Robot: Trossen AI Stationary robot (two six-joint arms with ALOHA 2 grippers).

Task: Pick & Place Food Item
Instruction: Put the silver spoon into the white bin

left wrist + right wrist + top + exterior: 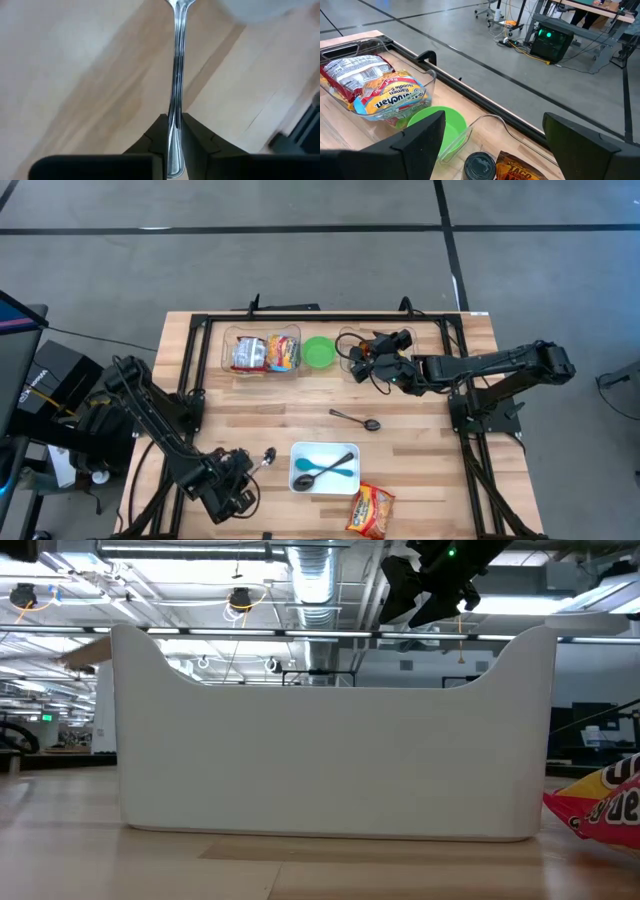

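Two metal spoons show from above: one lies on the bench (420, 430), a spoon (355, 419) mid-table; the other spoon (176, 75) is clenched in the left gripper (248, 468). The right wrist view shows the right gripper (492, 145) with jaws wide apart above the taco packet (517, 170), beside the green bowl (447, 125).

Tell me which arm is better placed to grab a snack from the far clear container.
Right. Its open gripper hovers over that clear container, above the taco snack packet. The left gripper is at the near edge, shut on a metal spoon.
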